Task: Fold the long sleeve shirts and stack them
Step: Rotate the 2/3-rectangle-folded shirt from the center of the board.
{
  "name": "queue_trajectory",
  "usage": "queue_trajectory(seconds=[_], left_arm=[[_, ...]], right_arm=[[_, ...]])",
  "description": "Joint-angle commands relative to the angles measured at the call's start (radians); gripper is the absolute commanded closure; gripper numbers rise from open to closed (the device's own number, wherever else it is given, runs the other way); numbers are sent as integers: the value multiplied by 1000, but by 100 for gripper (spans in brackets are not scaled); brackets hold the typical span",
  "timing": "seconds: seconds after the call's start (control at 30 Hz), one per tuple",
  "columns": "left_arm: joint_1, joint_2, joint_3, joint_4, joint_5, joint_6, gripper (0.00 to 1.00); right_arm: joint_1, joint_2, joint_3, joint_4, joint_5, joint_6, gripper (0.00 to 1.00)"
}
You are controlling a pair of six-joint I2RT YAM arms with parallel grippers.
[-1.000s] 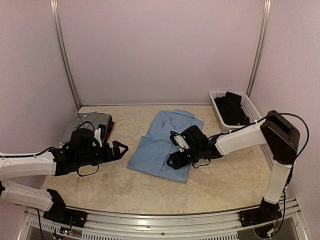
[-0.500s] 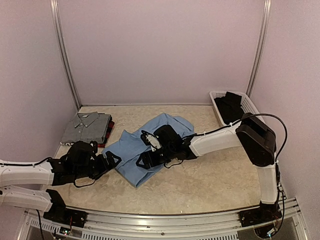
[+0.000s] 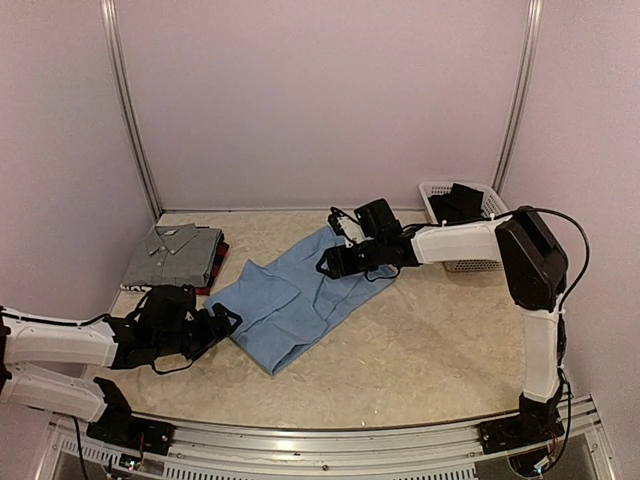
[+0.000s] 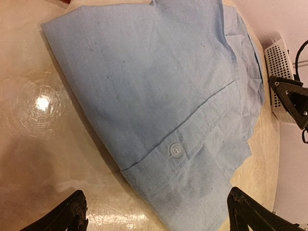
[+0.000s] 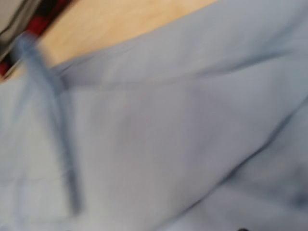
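Observation:
The light blue shirt [image 3: 285, 300] lies skewed and rumpled on the table's middle left. In the left wrist view it [image 4: 159, 82] shows a buttoned cuff [image 4: 175, 150]. My left gripper [image 3: 228, 322] is low at its near left edge, open, its fingertips [image 4: 67, 216] straddling the cuff without touching. My right gripper [image 3: 330, 262] hovers over the shirt's far right end, jaws apart. Its own view is mostly blurred blue cloth [image 5: 168, 144]. The grey shirt [image 3: 175, 255] lies folded on the red-and-black plaid one [image 3: 219, 262] at the back left.
A white mesh basket [image 3: 492, 205] holding dark clothes stands at the back right, just behind the right arm's forearm. Side walls close in the table left and right. Bare beige tabletop [image 3: 430, 340] shows to the right of the blue shirt.
The right gripper swept the blue shirt to the left, then swung back up to its far right end. The shirt now lies further left and turned. The left gripper dropped lower and drew back.

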State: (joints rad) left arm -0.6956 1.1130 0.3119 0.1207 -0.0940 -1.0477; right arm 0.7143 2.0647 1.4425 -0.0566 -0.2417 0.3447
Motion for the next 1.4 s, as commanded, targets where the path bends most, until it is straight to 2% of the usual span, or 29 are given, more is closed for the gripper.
queue_trajectory(seconds=[0.0, 0.13, 0.47, 0.6, 0.83, 0.97, 1.13, 1.37], left_arm=[[19, 24, -9, 53, 4, 4, 5], [58, 61, 20, 58, 46, 47, 9], [83, 121, 39, 64, 86, 63, 10], [106, 133, 26, 69, 118, 74, 9], [136, 121, 10, 88, 185, 115, 11], [147, 165, 29, 129, 254, 168, 12], [165, 261, 61, 179, 338, 194, 12], [169, 356, 73, 259, 411, 184, 16]], right_arm=[[-53, 104, 88, -54, 10, -55, 31], [-78, 140, 100, -66, 12, -63, 33], [-107, 140, 9, -66, 29, -44, 35], [-107, 87, -97, -51, 40, -15, 36], [-101, -89, -387, 40, 66, 63, 37], [-93, -147, -456, 32, 91, 73, 38], [-91, -201, -473, 26, 97, 61, 38], [-91, -237, -371, -35, 153, -14, 37]])
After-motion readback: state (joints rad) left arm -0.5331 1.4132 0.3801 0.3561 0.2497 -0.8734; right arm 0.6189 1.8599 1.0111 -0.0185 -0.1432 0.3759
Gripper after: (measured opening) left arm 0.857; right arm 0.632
